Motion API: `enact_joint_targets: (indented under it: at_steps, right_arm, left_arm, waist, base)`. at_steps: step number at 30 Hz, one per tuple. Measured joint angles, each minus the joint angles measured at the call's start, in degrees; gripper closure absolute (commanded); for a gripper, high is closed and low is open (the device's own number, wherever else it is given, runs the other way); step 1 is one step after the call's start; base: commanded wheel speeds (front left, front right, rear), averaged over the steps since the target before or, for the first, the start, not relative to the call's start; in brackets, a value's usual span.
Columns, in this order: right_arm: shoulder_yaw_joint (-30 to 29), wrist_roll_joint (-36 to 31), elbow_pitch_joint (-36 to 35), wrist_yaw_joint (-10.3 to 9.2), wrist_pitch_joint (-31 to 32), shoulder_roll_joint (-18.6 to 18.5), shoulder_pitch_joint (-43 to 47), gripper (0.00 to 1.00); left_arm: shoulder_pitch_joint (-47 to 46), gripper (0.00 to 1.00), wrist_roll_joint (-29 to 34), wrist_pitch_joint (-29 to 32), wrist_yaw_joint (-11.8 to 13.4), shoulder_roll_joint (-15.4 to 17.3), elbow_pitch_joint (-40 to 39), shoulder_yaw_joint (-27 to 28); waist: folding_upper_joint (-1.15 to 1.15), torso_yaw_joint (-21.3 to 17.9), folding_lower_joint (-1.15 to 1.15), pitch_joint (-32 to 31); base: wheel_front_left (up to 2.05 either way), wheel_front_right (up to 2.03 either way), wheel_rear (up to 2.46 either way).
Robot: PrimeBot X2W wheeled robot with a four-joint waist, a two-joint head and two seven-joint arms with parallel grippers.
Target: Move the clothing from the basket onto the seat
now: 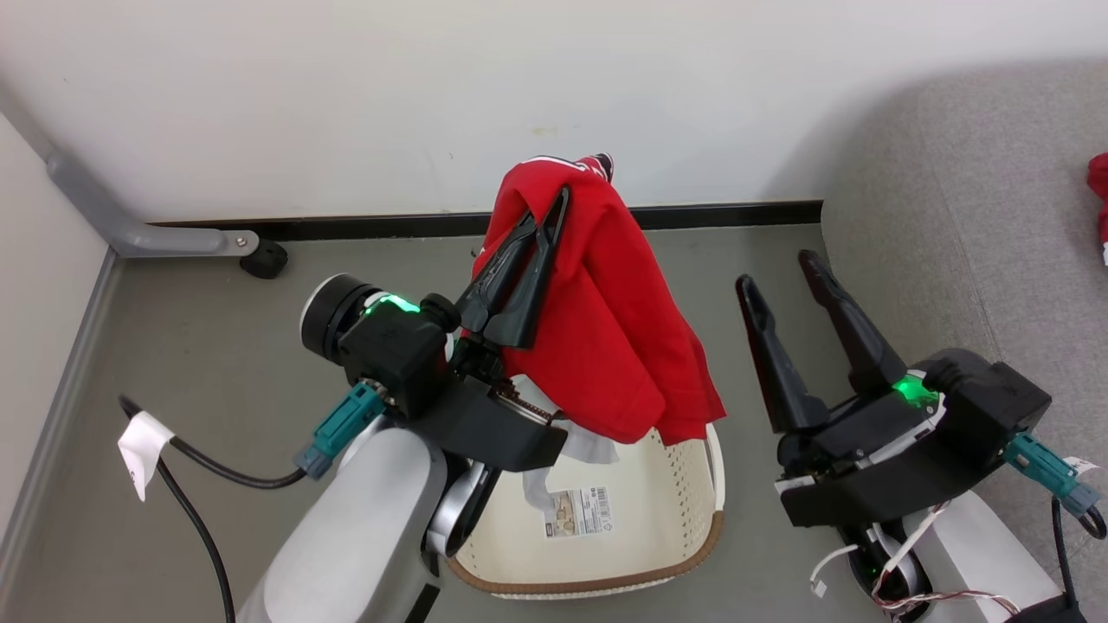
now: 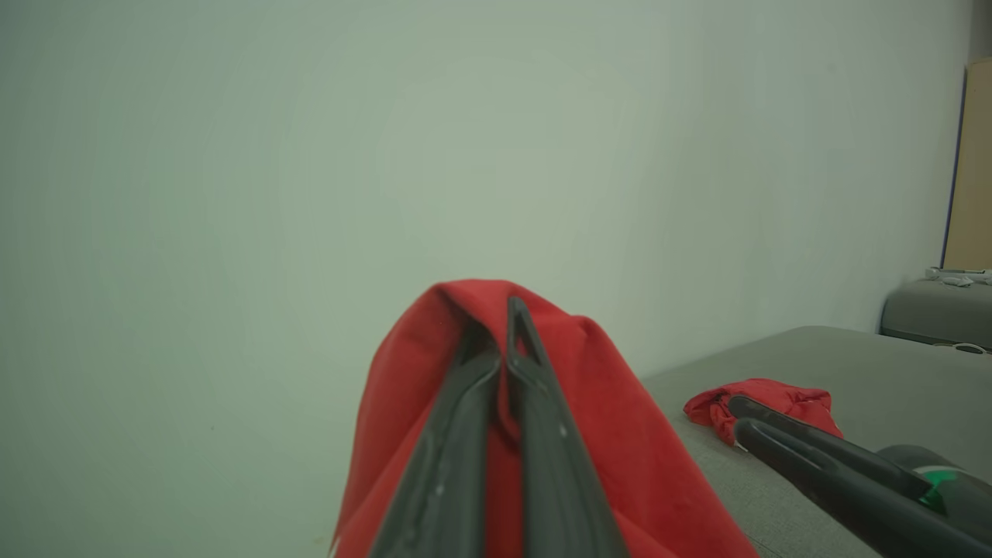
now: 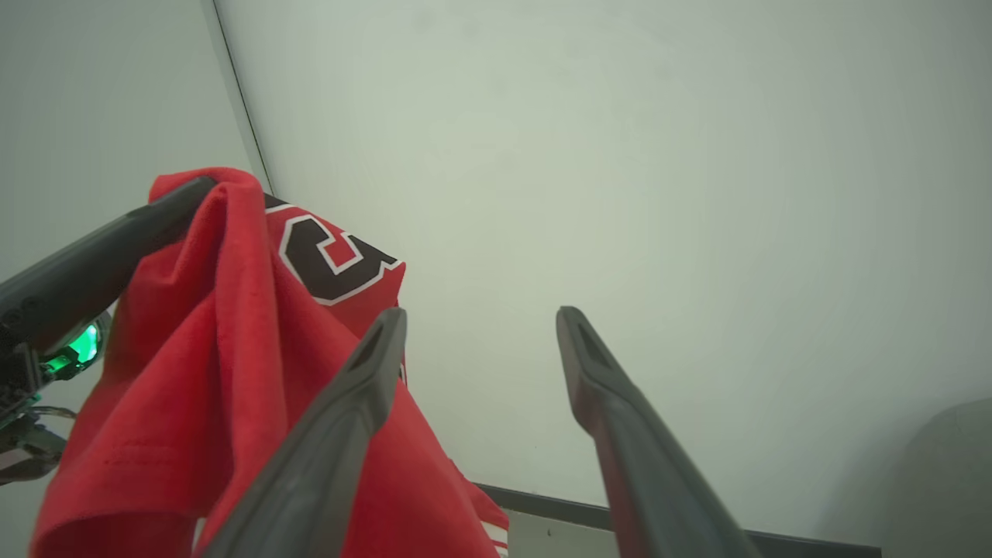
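Observation:
My left gripper (image 1: 547, 215) is shut on a red piece of clothing (image 1: 606, 329) and holds it up above the cream basket (image 1: 658, 519); the fabric drapes down to the basket's far rim. The left wrist view has the same fingers closed together through the red clothing (image 2: 604, 434). White fabric (image 1: 589, 446) shows under the red hem inside the basket. My right gripper (image 1: 779, 266) stands open and empty just right of the basket, beside the hanging clothing (image 3: 194, 372), which bears black-and-white markings. A second red garment (image 2: 763, 399) lies on the grey seat (image 1: 961, 208).
A white wall and black baseboard (image 1: 346, 227) run close behind the basket. A grey pipe with a black foot (image 1: 260, 255) sits at the left floor corner. A black cable with a white tag (image 1: 143, 446) trails at the lower left. Grey floor surrounds the basket.

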Motion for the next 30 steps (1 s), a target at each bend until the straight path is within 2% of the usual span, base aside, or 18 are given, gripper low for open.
enact_joint_targets:
  at_steps: [3, 12, 18, 28, 29, 30]
  right_arm:
    - [4.44, 1.69, -2.65, 0.0, 0.0, -2.53, -0.84, 0.0]
    - [12.66, 5.76, -5.49, 0.0, -0.01, -7.1, -3.54, 0.0]
    - [18.33, 7.37, -0.46, 0.0, 0.0, -9.18, -4.98, 0.0]
    - [22.74, 7.84, 7.97, 0.0, 0.08, -8.29, -10.44, 0.0]
    - [23.39, 7.89, 8.93, 0.0, 0.09, -8.0, -11.28, 0.3]
    - [23.79, 8.09, 9.69, 0.0, 0.1, -7.66, -12.04, 0.82]
  left_arm:
    - [0.0, 1.0, 0.08, 0.0, 0.0, -0.07, -0.09, -0.1]
    - [0.0, 1.0, 0.36, 0.0, -0.01, -0.14, -0.12, -0.12]
    - [-0.01, 1.0, 0.48, 0.0, -0.04, -0.43, -0.46, -0.7]
    - [-0.02, 1.0, 0.87, 0.0, -0.55, -1.29, -1.16, -2.16]
    - [-0.03, 1.0, 0.87, 0.0, -0.55, -1.32, -1.14, -2.14]
    - [-0.03, 1.0, 0.87, 0.0, -0.55, -1.33, -1.14, -2.13]
  waist:
    - [0.0, -0.08, 0.0, 0.25]
    - [0.0, -0.04, 0.0, 1.02]
    - [0.0, 0.34, 0.0, 1.5]
    - [0.0, 1.58, 0.0, 2.26]
    - [0.0, 1.74, 0.0, 2.38]
    - [0.0, 1.88, 0.0, 2.48]
  base:
    - [0.0, 0.0, 0.0]
    - [0.0, 0.0, 0.0]
    - [0.0, 0.0, 0.0]
    - [0.0, 0.0, 0.0]
    - [0.0, 0.0, 0.0]
    - [0.0, 0.0, 0.0]
